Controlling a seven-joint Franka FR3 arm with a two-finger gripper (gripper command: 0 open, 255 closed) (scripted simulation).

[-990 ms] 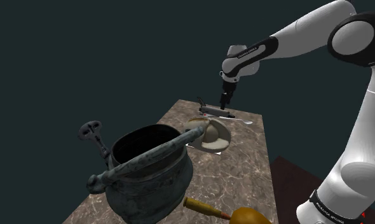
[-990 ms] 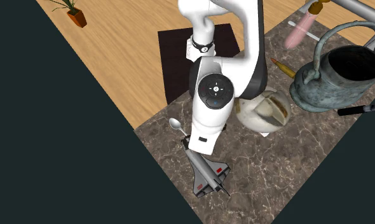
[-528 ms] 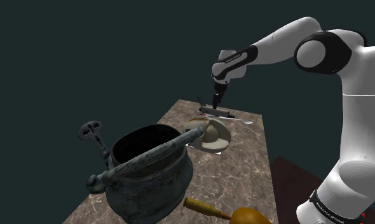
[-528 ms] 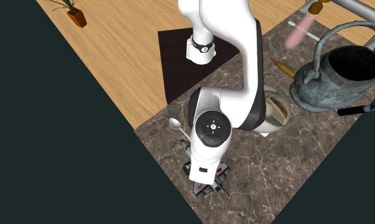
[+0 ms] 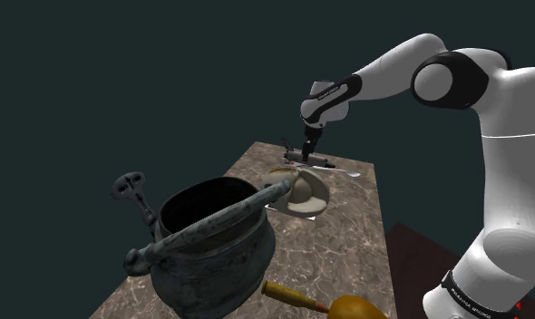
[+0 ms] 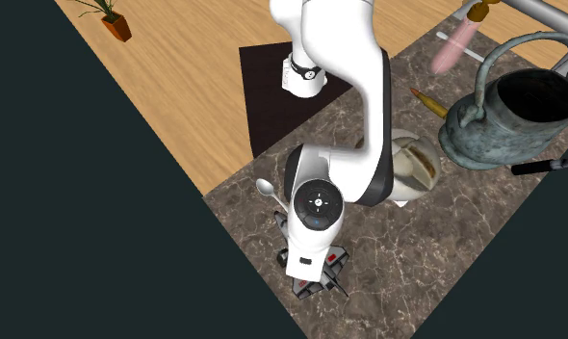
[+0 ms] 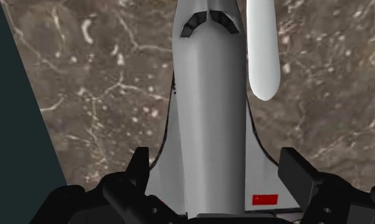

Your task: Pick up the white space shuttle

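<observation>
**Open fingers astride the space shuttle**

Along the hand: two black fingers (image 7: 297, 172) spread wide and gripping nothing, with the space shuttle (image 7: 211, 114) lying lengthwise in the gap between them. Runs straight away from the fingers, tail end nearest them and dark cockpit windows at the far end, fuselage centred in the gap. Pale grey-white on top, with a small red mark on the wing close to one finger. Spreads its wings out toward both fingertips; no telling whether the tips stand level with the wings or above them. No visible contact between either finger and the fuselage.

Rests flat on the brown marbled counter (image 7: 84, 95). Beyond the fingers, on the red-marked wing's side of the nose section: a white bar with a rounded tip (image 7: 264, 57), just beside the fuselage. Cannot tell whether touching it or not.

From the shoulder view: fingers pointing down at the far end of the counter, directly over the shuttle (image 5: 313, 160), tips down close at its back.

From the second exterior view: the white arm (image 6: 345, 106) bent over the counter's corner, its hand covering the shuttle's middle, tail and one red-marked wing (image 6: 332, 260) poking out from under it. Just past the shuttle's nose end, away from the fingers: a spoon (image 6: 265, 188).

Well apart from the fingers, toward the counter's other end: a dark metal watering can (image 5: 211, 240). Between it and the fingers: a cream, rounded bowl-like thing (image 5: 302, 192).
</observation>
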